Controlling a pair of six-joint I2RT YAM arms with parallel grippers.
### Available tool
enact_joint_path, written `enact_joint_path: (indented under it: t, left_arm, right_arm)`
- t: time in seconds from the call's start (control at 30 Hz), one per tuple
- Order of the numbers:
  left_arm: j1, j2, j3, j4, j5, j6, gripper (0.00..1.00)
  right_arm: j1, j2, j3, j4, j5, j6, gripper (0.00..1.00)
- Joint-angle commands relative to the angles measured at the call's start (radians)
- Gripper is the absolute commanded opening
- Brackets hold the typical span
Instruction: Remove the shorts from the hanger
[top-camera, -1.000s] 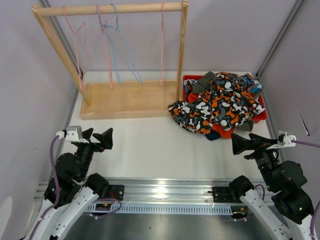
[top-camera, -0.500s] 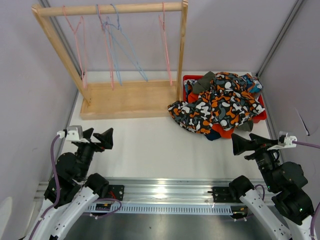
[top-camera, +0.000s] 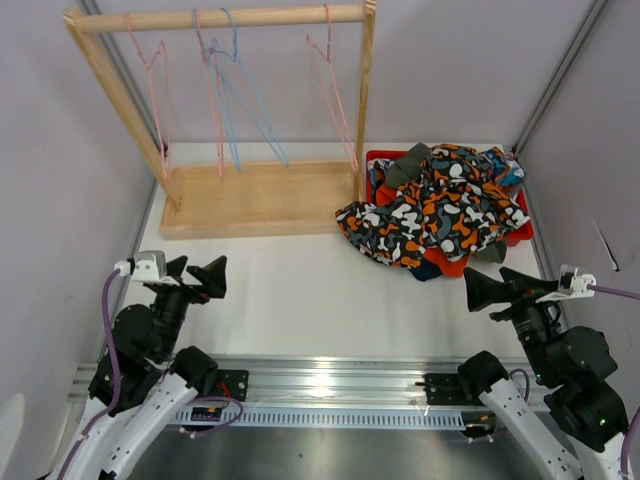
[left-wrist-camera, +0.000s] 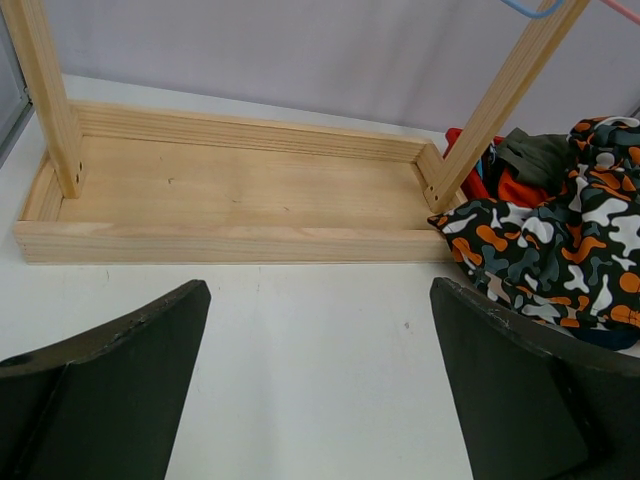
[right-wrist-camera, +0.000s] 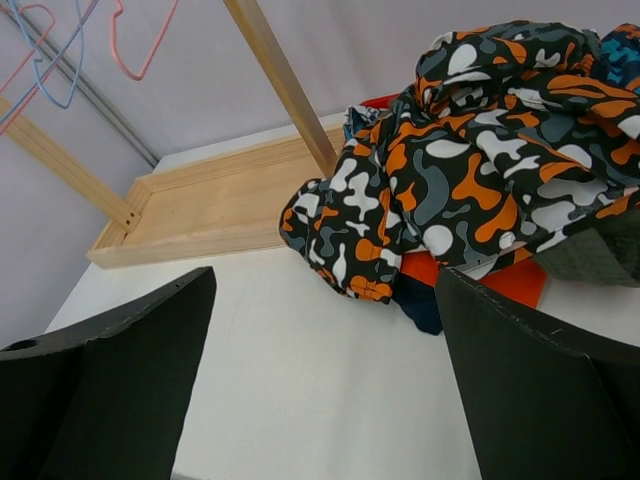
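Observation:
The shorts lie in a heap (top-camera: 435, 210) on a red tray (top-camera: 374, 160) at the right, off the hangers. The orange-black-white blotch pair (right-wrist-camera: 470, 160) is on top, with navy (right-wrist-camera: 420, 302), bright orange (right-wrist-camera: 512, 285) and olive (top-camera: 405, 166) fabric showing under it. Bare wire hangers, pink (top-camera: 150, 80) and blue (top-camera: 243, 95), hang on the wooden rail (top-camera: 220, 17). Another pink hanger (top-camera: 338, 85) hangs near the right post. My left gripper (top-camera: 195, 275) (left-wrist-camera: 318, 300) stands open over bare table at the front left. At the front right, my right gripper (top-camera: 495, 283) (right-wrist-camera: 325, 285) is open too, short of the heap.
The wooden rack's base tray (top-camera: 260, 195) sits at the back left and its right post (top-camera: 363, 100) stands beside the red tray. The blotch pair spills over the tray's front edge onto the white table (top-camera: 300, 280). Grey walls close in on both sides.
The pink hanger near the right post has swung out to the right, and the other hangers sway slightly. Neither arm has moved.

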Motion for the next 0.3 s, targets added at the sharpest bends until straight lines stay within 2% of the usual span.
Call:
enact_joint_path:
  t: [0.0, 0.27]
  left_arm:
    - [-0.004, 0.013, 0.001, 0.023, 0.003, 0.017, 0.99]
    - [-0.002, 0.025, 0.002, 0.021, -0.006, 0.016, 0.98]
  right_arm:
    - [0.003, -0.021, -0.005, 0.031, -0.001, -0.012, 0.99]
    - [0.003, -0.027, -0.006, 0.042, -0.022, -0.016, 0.99]
